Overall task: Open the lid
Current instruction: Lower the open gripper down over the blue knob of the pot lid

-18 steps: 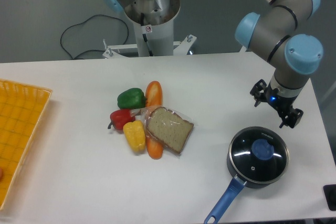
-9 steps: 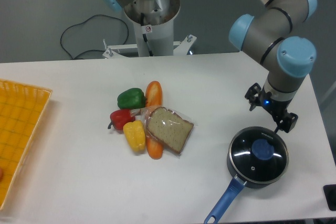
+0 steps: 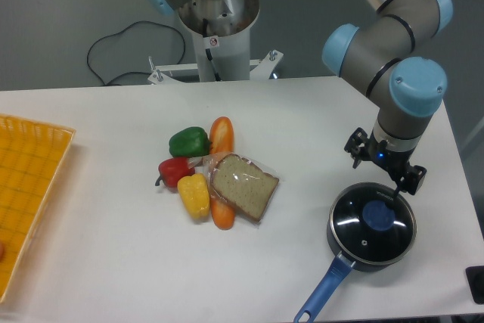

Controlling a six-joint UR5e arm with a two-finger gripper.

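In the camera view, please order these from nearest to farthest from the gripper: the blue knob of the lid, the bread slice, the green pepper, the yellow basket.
Measured from the gripper:
1. Blue knob, just below it, on the lid.
2. Bread slice, mid-table, to its left.
3. Green pepper, further left.
4. Yellow basket, at the far left edge.

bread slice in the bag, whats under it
The bagged bread slice lies on a carrot; the carrot's orange end pokes out below the slice. The carrot's middle stretch is covered by the bread, as is anything else beneath.
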